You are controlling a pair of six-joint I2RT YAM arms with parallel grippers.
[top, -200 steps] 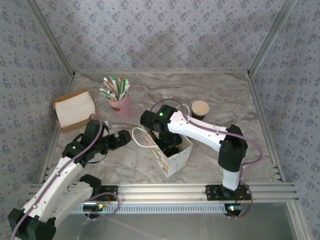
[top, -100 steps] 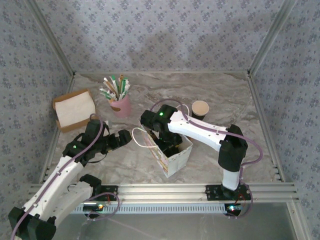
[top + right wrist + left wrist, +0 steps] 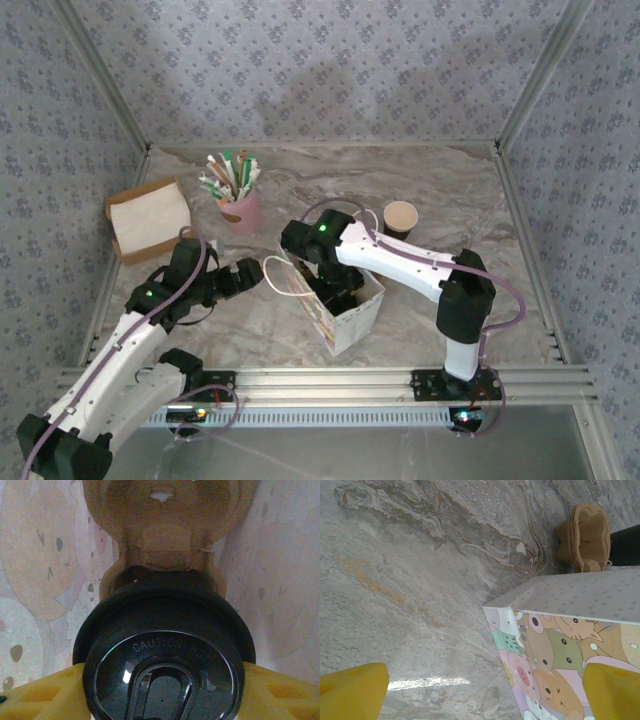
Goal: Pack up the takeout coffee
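While the right arm (image 3: 400, 262) dips into the bag (image 3: 356, 322), the right pincer (image 3: 161, 692) grips the takeout coffee (image 3: 162, 647) (left pincer (image 3: 482, 692) gapes).

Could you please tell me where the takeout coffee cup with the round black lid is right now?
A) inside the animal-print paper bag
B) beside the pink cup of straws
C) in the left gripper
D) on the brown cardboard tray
A: the right wrist view shows the takeout coffee cup with the round black lid between the right gripper's yellow fingers, with the animal-print paper bag walls around it.
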